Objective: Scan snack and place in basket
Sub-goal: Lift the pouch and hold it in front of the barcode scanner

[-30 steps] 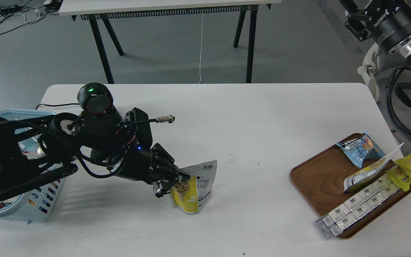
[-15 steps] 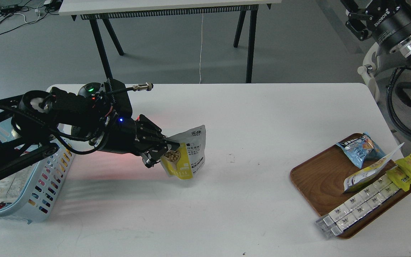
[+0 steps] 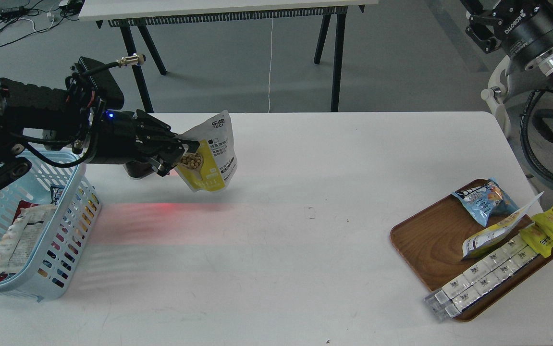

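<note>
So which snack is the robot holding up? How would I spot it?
Start at the light blue basket on the table's left edge. Just right of it, the left end effector pinches the snack in the air: a yellow and silvery-white pouch picturing brown nuts. The other packets lie on the wooden tray and in the basket.

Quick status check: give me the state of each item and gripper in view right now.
Left gripper: shut on the snack.
Snack: held in the air above the table, tilted.
Basket: upright, with packets inside.
Tray: flat on the table, holding packets.
Right gripper: off the table; fingers unclear.
</note>
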`<act>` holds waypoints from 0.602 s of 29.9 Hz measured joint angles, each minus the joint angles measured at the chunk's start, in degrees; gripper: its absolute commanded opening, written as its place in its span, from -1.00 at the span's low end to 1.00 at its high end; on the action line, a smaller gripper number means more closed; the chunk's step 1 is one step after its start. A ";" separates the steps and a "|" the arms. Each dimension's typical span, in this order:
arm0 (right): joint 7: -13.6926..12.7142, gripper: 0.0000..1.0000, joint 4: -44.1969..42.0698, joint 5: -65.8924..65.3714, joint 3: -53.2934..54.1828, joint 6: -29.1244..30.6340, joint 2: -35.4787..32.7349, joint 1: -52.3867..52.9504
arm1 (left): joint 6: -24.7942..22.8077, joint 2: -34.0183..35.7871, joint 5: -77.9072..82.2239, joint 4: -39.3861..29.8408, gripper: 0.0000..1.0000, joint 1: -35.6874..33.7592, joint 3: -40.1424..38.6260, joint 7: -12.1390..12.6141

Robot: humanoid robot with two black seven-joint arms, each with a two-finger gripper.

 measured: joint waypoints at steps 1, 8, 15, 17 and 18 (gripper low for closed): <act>0.00 1.00 0.00 0.00 0.00 0.00 0.00 0.02 | 0.00 0.39 0.10 0.19 -1.00 0.02 0.00 -0.01; 0.00 1.00 0.08 0.01 0.02 0.00 0.00 0.09 | 0.00 2.84 0.45 1.00 -1.00 0.09 0.20 0.01; 0.00 1.00 0.09 0.01 0.02 0.02 0.00 0.18 | 0.00 4.57 -0.13 0.67 -1.00 0.17 0.33 0.01; 0.00 1.00 0.09 0.02 0.02 0.03 0.00 0.18 | 0.00 5.23 -1.11 0.00 -1.00 0.07 0.10 0.01; 0.00 1.00 0.09 0.02 0.02 0.03 0.00 0.18 | 0.00 5.60 -1.89 -0.49 -1.00 -0.03 0.00 0.02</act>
